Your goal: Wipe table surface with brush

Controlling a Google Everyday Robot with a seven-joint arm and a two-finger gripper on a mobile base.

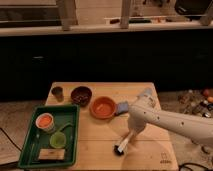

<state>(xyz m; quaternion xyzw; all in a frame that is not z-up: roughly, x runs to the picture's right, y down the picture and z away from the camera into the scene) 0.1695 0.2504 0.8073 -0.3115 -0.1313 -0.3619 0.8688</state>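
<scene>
One brush (pixel 122 144) sits bristles-down on the bench (pixel 100 140) front, right of the tray (pixel 30 150) — my claw (pixel 131 136) clamps its white handle. I judge the brush held still; most planks left.

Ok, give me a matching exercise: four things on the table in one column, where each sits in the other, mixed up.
Things:
1. brush
2. orange bowl
3. small dark cup
4. green tray

Places:
A. far left corner of the table surface
B. left edge of the table
C. middle of the table, far half
D. under the gripper, near the front edge

Pairs: 1-D, 2-C, 3-A, 4-B
</scene>
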